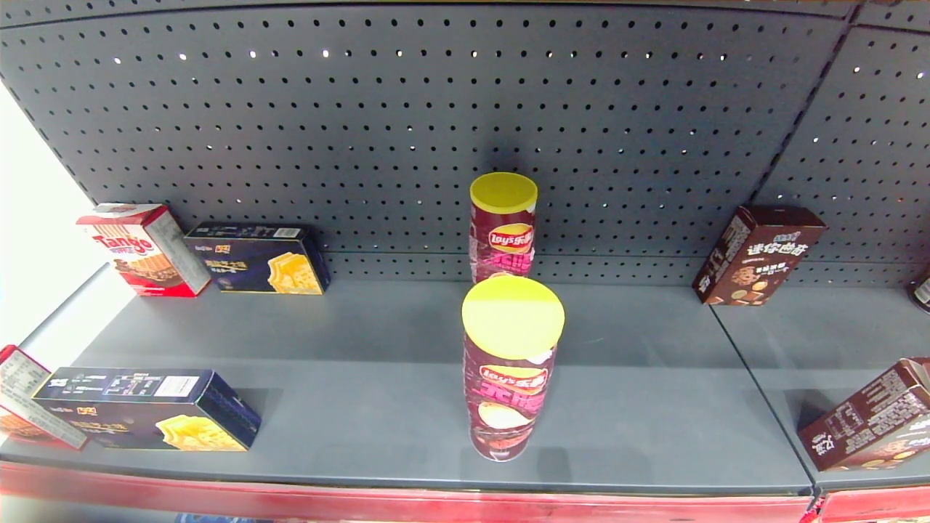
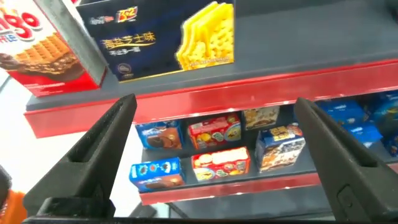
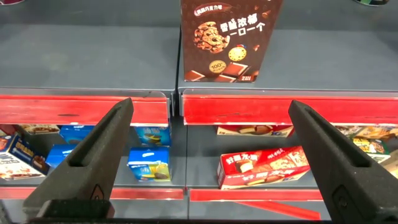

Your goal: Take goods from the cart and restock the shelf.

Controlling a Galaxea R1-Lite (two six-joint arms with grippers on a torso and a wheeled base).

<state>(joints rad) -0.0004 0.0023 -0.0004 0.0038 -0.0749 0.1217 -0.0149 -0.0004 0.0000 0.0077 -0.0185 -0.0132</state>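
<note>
**Two chip cans upright on the shelf, both grippers open and empty**

Head view: The grey shelf (image 1: 654,378) has a red front lip and a pegboard (image 1: 363,109) back. Two cans stand upright mid-shelf, one behind the other and apart. Each has a maroon body with a pink and yellow label and a flat yellow lid. The front can (image 1: 511,370) stands near the lip, and the rear can (image 1: 502,229) stands against the pegboard. At the back left, a red wafer box (image 1: 142,249) leans just beside a navy cracker box (image 1: 258,258). At the front left, a second navy box (image 1: 149,409) lies beside a red box (image 1: 29,399) at the edge. On the next section to the right, a brown cookie box (image 1: 755,254) stands at the back and another brown box (image 1: 868,418) sits near the front.

Left wrist view: The left gripper (image 2: 214,106) is spread wide with nothing between its fingers. Past it, the second navy box (image 2: 168,37) and the red box (image 2: 43,50) sit on the shelf above small blue and red packs (image 2: 214,152) on a lower shelf.

Right wrist view: The right gripper (image 3: 211,107) is also spread wide and empty. Beyond it, a brown box (image 3: 227,40) stands upright by the red lip. Below it lie a long red carton (image 3: 264,168) and blue packs (image 3: 149,165).
</note>
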